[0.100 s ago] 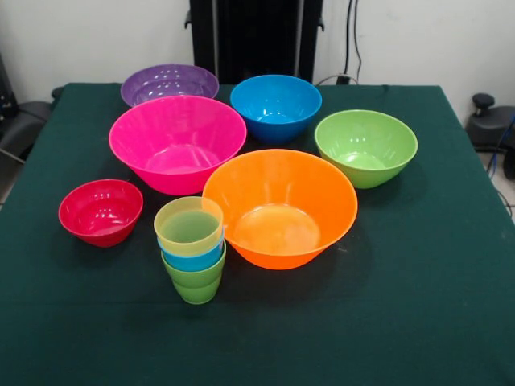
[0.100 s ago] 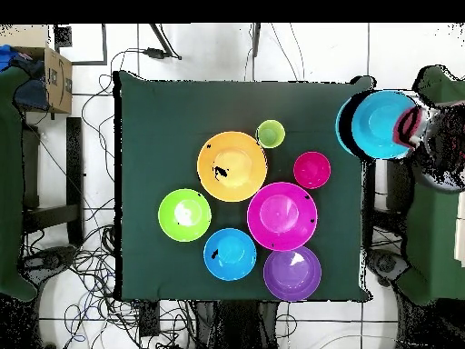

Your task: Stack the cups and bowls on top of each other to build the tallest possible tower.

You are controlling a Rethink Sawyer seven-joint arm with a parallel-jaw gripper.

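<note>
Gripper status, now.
Gripper: closed, visible at the right edge of the overhead view. The tower of cups stands untouched beside the orange bowl.

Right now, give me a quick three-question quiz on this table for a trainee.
1. True or false: the cup tower stands inside the orange bowl.
2. Which cup tops the tower? A green, B blue, C yellow.
3. Fill in: the smallest bowl on the table is ____.
Key: 1 false, it stands beside it. 2 C, the yellow cup. 3 the red bowl.
</note>
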